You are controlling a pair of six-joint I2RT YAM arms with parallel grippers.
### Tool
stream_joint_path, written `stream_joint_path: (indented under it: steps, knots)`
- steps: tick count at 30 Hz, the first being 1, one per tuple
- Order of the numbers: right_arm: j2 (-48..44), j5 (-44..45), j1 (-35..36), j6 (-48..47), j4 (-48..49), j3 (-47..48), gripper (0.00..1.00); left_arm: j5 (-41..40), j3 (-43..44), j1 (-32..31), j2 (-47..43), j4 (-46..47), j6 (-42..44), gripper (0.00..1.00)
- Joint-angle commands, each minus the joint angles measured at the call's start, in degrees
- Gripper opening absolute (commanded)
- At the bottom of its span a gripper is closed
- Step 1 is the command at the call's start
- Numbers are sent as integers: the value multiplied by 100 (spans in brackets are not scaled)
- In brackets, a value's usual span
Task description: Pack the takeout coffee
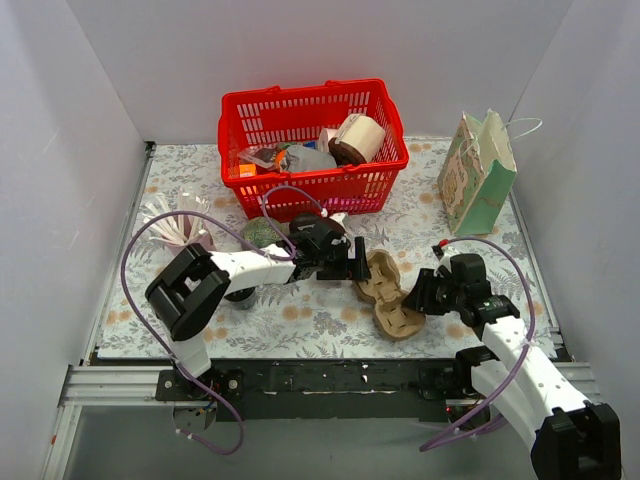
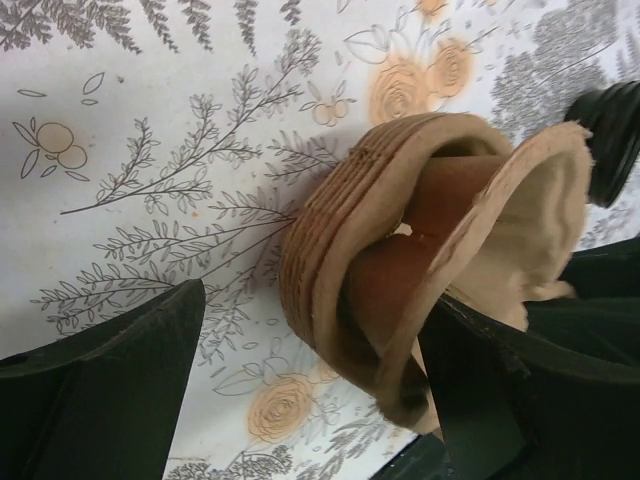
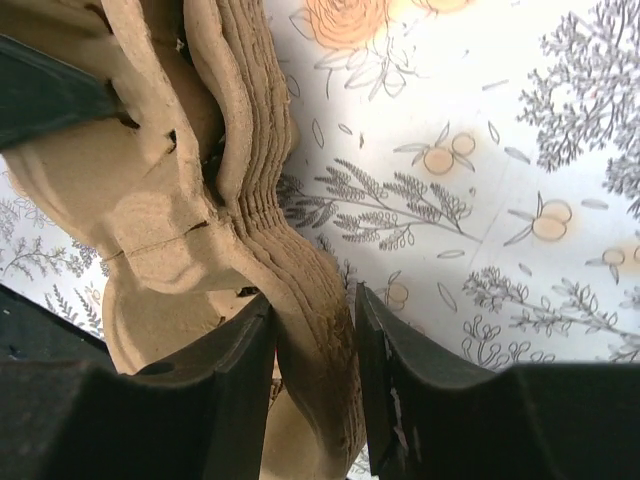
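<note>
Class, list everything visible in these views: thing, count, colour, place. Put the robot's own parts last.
basket: one, red, back centre, holding mixed items
gift bag: one, pale green, back right, upright
cup carriers: nested stack, brown, centre front
paper ruffle: one, white, left side
tablecloth: one, white floral, under everything
left gripper: one, black, open around the stack's end
right gripper: one, black, closed on the stack's rim

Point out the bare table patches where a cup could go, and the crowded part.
Bare: the corner left of the red basket; the strip between basket and gift bag; the near strip in front of the cup carriers. Crowded: mid-table, where the left gripper and right gripper meet the carriers.
</note>
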Motion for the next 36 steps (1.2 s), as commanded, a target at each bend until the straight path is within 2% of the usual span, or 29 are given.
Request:
stream_joint_path:
  steps: [1,2,5,10,17,19,20,22,23,24,26,28,32,35,36]
  knots:
    - [118,-97,-22,-531,913,45,43,101,138,47,78,-155,106,81]
    - [205,-89,-31,-541,1044,71,44,84,121,47,87,-172,54,75]
    - [477,104,-31,-611,1404,185,46,31,-89,47,-35,-286,-130,68]
    - [1242,113,-31,-822,1854,563,48,-5,-687,47,-624,-533,-465,67]
    - [2894,-105,-39,-1235,2012,1793,59,496,-1040,-32,-1240,-603,-738,76]
    - [3158,-159,-31,-1349,1611,2337,62,541,-1031,-49,-1354,-620,-651,84]
    - [3290,-194,-31,-1384,1451,2470,63,471,-1013,-49,-1380,-664,-633,86]
    - [3204,-107,-31,-1385,1170,2620,79,252,-970,-41,-1389,-779,-589,89]
    - [3116,-54,-39,-1385,1099,2603,83,155,-874,-41,-1372,-840,-536,91]
    - [3011,-19,-31,-1385,1037,2577,93,49,-820,-32,-1354,-962,-518,92]
    - [2668,77,-31,-1315,757,2489,94,-136,-610,38,-1319,-1051,-466,97]
    - [2318,297,-31,-1113,510,2445,95,-127,-469,82,-1354,-1043,-396,98]
    - [1780,1297,-39,228,-140,2121,95,-250,-91,170,-1363,-1025,-167,98]
    - [1376,1423,-48,759,-369,1795,95,-172,191,170,-1468,-973,376,98]
    - [1306,1440,-66,1047,-422,1629,96,229,182,170,-1538,-703,622,98]
